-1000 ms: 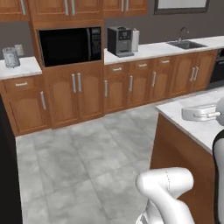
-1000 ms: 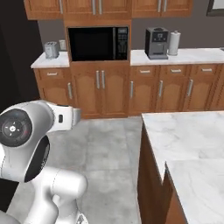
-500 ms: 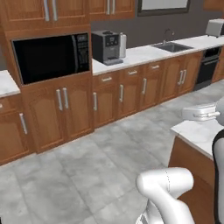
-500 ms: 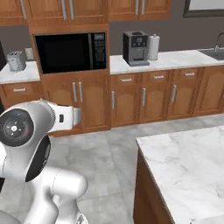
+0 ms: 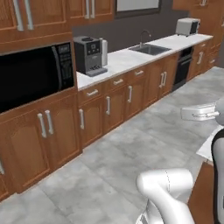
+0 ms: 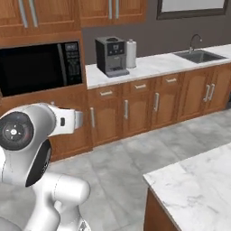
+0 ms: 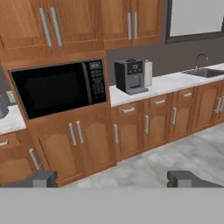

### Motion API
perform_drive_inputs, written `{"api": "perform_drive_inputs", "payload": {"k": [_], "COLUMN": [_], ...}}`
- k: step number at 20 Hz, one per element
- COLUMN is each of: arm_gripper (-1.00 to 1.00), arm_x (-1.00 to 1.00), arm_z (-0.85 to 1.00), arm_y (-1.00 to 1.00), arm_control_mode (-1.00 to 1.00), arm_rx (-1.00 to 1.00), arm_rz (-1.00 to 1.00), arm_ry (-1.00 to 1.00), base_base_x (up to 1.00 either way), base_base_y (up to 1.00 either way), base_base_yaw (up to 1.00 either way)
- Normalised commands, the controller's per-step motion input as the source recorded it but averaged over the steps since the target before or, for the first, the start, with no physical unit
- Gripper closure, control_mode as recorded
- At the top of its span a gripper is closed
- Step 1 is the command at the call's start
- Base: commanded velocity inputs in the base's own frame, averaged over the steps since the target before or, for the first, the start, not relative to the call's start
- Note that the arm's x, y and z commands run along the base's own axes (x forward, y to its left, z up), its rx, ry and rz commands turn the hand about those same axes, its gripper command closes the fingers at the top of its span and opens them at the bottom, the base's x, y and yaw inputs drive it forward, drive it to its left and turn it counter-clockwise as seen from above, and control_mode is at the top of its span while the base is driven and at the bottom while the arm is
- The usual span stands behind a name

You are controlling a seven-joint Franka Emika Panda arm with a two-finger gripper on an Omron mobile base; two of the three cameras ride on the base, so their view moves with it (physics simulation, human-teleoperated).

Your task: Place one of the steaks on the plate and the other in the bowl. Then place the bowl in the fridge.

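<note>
The gripper (image 7: 111,179) has its jaws spread wide, holding nothing, facing the black microwave (image 7: 59,87) and the coffee machine (image 7: 130,76) on the marble tabletop (image 7: 170,83); steaks, plate, bowl unseen.

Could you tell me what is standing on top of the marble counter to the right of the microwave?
On the counter stand a coffee machine and, right beside it, a white paper-towel roll. Farther right a sink with its faucet is set into the counter. The machine hides the wall behind it.
</note>
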Motion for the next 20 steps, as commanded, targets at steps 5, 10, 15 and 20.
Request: {"api": "perform_drive_inputs", "payload": {"k": [5, 10, 15, 20], "arm_gripper": [-1.00, -1.00, -1.00, -1.00], "arm_x": [0.00, 0.00, 0.00, 0.00], "arm_z": [0.00, 0.00, 0.00, 0.00], "arm_y": [0.00, 0.00, 0.00, 0.00], "arm_control_mode": [1.00, 1.00, 1.00, 1.00], "arm_rx": [0.00, 0.00, 0.00, 0.00], "arm_rz": [0.00, 0.00, 0.00, 0.00], "arm_ry": [0.00, 0.00, 0.00, 0.00], "base_base_x": [1.00, 1.00, 1.00, 1.00], "base_base_y": [0.00, 0.05, 0.53, 0.69], "base_base_yaw": [-0.52, -0.52, -0.50, -0.51]}}
